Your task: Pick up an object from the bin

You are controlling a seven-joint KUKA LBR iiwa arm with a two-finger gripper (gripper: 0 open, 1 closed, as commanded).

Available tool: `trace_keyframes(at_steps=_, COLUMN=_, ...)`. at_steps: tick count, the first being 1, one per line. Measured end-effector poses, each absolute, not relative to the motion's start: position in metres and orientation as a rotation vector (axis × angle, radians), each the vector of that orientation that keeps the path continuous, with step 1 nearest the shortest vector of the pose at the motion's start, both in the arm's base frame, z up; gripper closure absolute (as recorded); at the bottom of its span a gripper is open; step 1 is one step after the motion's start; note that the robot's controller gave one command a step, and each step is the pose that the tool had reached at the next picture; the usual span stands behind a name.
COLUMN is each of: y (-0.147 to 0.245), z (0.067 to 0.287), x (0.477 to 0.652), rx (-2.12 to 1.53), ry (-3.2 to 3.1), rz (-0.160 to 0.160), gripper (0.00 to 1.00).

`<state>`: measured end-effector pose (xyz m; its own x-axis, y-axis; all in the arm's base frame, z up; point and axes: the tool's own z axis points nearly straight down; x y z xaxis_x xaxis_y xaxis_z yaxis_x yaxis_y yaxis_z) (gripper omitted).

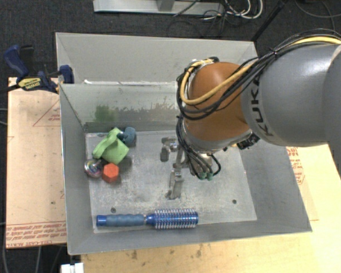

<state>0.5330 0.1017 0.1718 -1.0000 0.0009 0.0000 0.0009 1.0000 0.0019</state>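
My gripper point(174, 187) hangs below the orange-covered wrist, low over bare bin floor in the middle of the bin, with nothing seen in it. Closest to it is a blue hairbrush point(148, 219), lying lengthwise along the front wall, bristle head to the right, a short way in front of the gripper. To the left, well apart from the gripper, a crumpled green piece point(111, 147) lies with a red hexagonal block point(110, 172) just in front of it.
A dark blue ball point(129, 134) rests against the green piece at its back right. A small shiny purple-tinted ball point(93, 168) sits beside the red block near the left wall. The arm and its cables cover the bin's right rear part.
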Motion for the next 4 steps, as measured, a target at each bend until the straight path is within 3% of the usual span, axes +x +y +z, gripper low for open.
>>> trace_keyframes(at_steps=1, y=0.139, z=0.071, x=0.485, rx=-0.051, ry=3.130, rz=0.008, gripper=0.00)
trace_keyframes(at_steps=2, y=0.138, z=0.072, x=0.483, rx=-0.049, ry=3.138, rz=0.006, gripper=1.00)
trace_keyframes(at_steps=3, y=0.135, z=0.205, x=0.496, rx=-0.079, ry=3.131, rz=0.006, gripper=1.00)
trace_keyframes(at_steps=4, y=0.135, z=0.200, x=0.494, rx=-0.080, ry=3.139, rz=0.003, gripper=0.00)
